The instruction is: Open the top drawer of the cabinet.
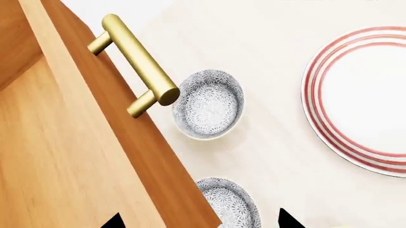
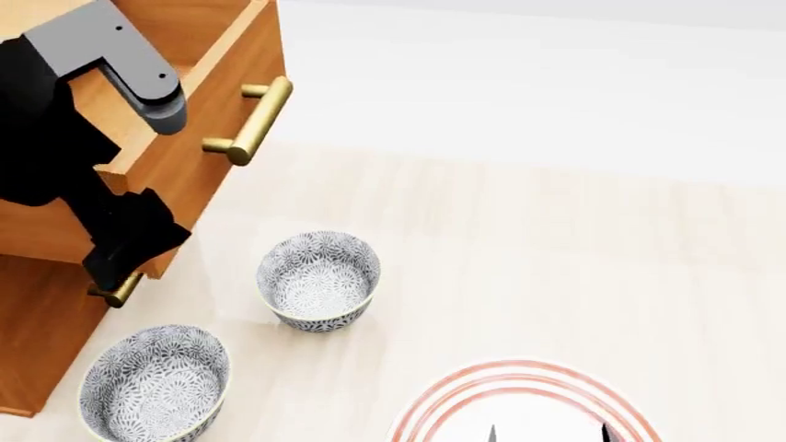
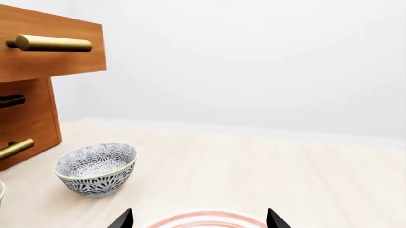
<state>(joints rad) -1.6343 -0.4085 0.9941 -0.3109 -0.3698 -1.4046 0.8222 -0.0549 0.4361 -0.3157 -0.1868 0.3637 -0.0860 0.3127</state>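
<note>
The top drawer (image 2: 202, 180) of the cabinet (image 2: 37, 331) stands pulled out, its inside open to view. It also shows in the left wrist view (image 1: 57, 156) with its brass bar handle (image 1: 136, 61), and in the right wrist view (image 3: 57, 59), jutting past the two lower drawers. My left gripper (image 1: 199, 223) is open and empty, its fingertips wide apart on either side of the drawer's front panel, off the handle (image 2: 252, 120). Its arm (image 2: 74, 138) hangs over the drawer. My right gripper (image 3: 199, 221) is open and empty, low over a plate.
Two patterned bowls (image 2: 319, 276) (image 2: 154, 382) stand on the table just in front of the cabinet, below the pulled-out drawer. A red-ringed white plate (image 2: 528, 401) lies at the front right under my right gripper (image 2: 548, 433). The lower handles (image 3: 16, 148) are brass.
</note>
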